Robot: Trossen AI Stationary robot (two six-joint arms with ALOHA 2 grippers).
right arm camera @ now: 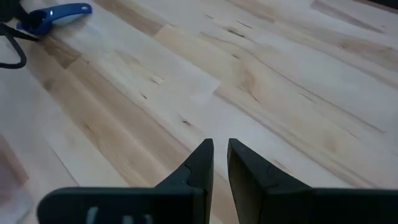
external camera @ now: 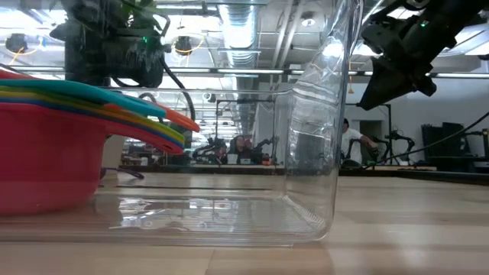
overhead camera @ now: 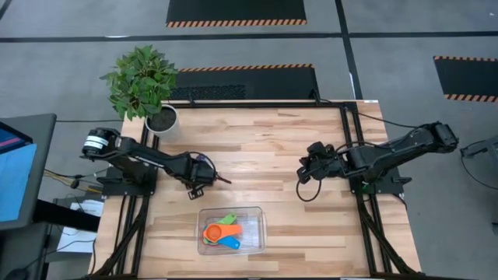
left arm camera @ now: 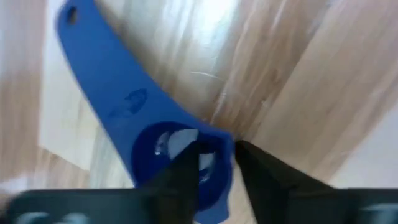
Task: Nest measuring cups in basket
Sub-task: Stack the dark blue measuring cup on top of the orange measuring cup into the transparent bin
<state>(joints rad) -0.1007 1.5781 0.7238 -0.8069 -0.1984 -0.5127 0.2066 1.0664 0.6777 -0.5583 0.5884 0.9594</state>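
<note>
The dark blue measuring cup (left arm camera: 161,155) lies on the table (overhead camera: 280,155) toward its left edge, roughly midway between the far and near edges. The left gripper (overhead camera: 204,180) is at it: in the left wrist view one finger (left arm camera: 183,180) sits inside the bowl and the other just outside the rim, jaws around the cup's wall. The handle points away from the gripper, flat over the wood. The right wrist view shows the same cup (right arm camera: 53,17) from afar, resting on the table.

The clear basket (overhead camera: 257,233) stands near the table's near edge, just nearer than the left gripper. In it sit the other measuring cups (overhead camera: 222,232), nested; the low view shows their stacked handles fanned above the red one.

The right gripper (right arm camera: 219,163) waits above the table's right half, well apart, fingers nearly together and empty.
</note>
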